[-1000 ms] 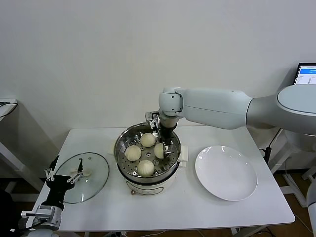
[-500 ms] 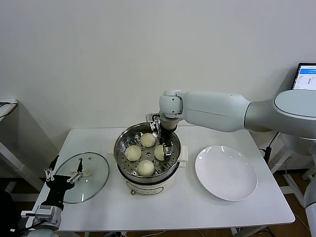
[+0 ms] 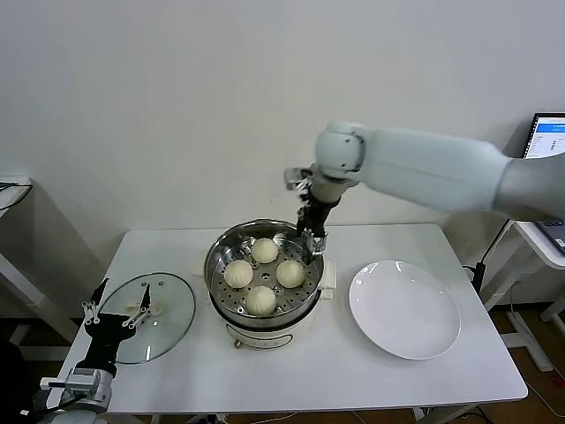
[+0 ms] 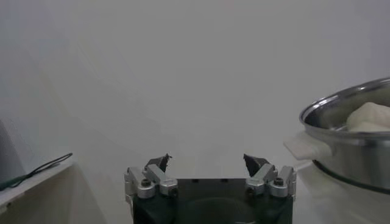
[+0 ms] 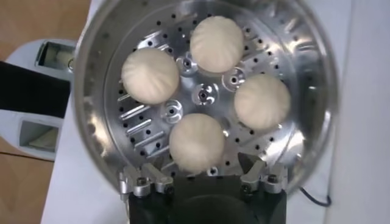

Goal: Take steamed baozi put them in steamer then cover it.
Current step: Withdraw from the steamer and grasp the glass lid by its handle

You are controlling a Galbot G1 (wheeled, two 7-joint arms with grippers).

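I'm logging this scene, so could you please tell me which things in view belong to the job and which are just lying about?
Job: steamed baozi, steamer, glass lid, right hand.
Lying about: white plate, laptop, left hand.

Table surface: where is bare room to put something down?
Bare table along the front edge, before the steamer and white plate, and a strip between those two. Crowded: the steamer tray holds four baozi; the glass lid fills the left end.
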